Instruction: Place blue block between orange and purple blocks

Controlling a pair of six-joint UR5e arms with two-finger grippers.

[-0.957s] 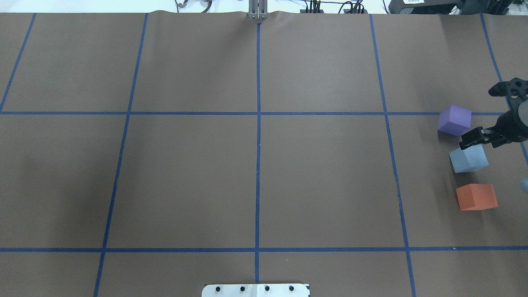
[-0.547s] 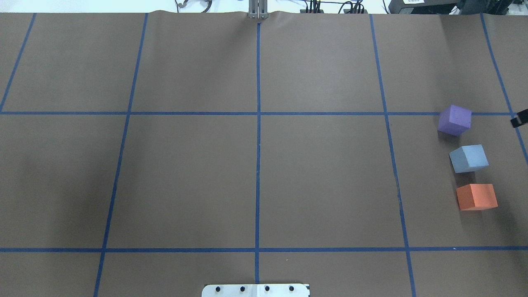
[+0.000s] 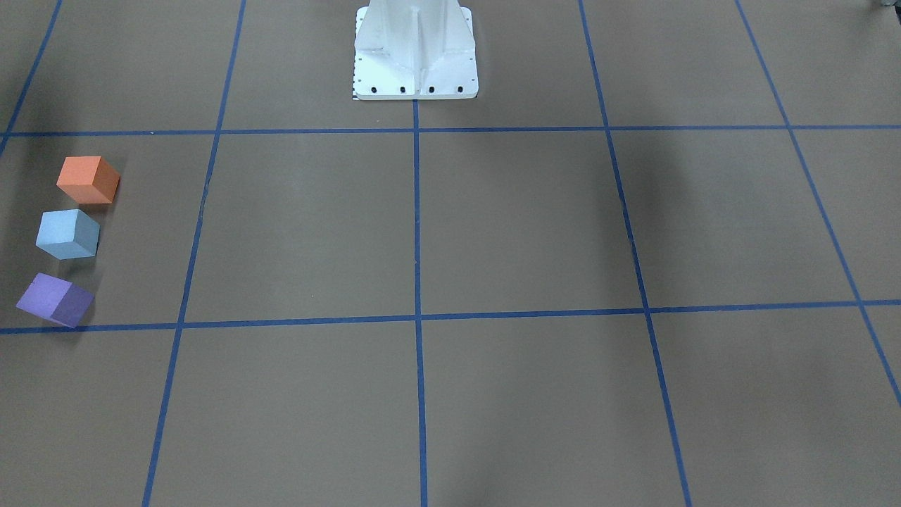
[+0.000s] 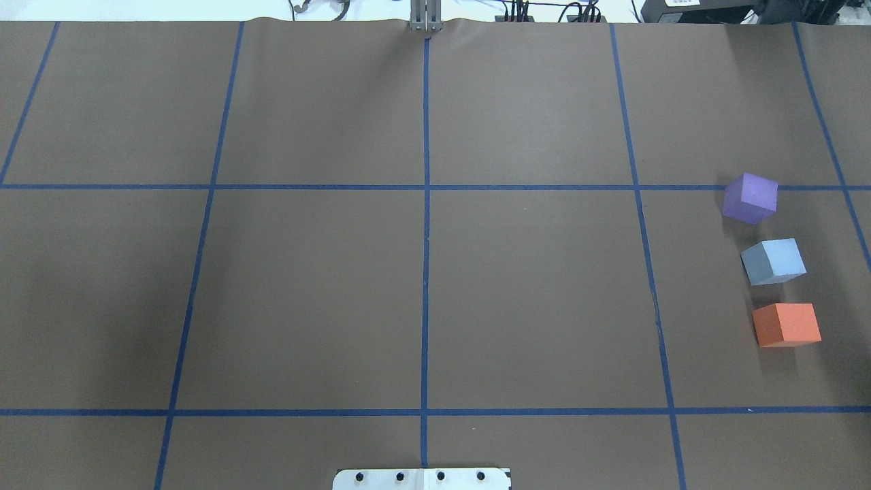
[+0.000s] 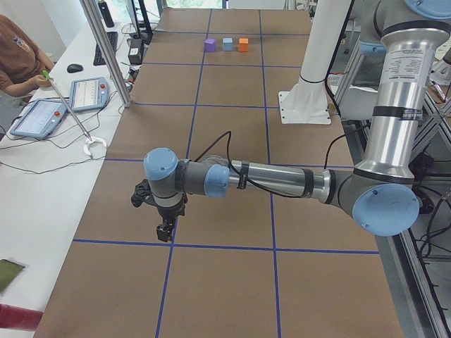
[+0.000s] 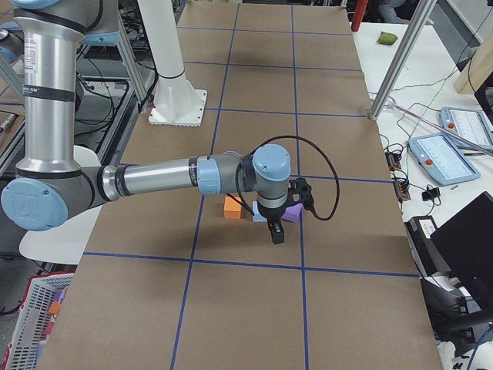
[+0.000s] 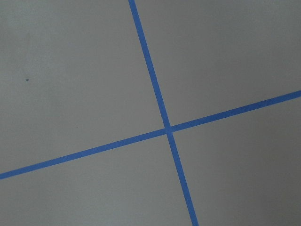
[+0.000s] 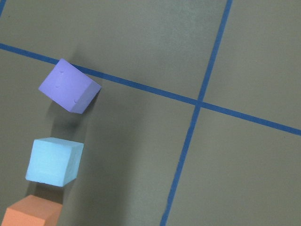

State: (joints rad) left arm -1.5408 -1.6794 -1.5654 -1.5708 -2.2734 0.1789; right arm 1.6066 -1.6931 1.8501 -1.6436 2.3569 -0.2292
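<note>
Near the middle of the table's right edge, the blue block is set in a row between the purple block and the orange block, apart from both. The right gripper is seen only from the side, nearer that edge than the row; whether it is open cannot be told. The left gripper is poised high near the left edge, its state likewise unclear. Blue tape lines are laid across the surface.
</note>
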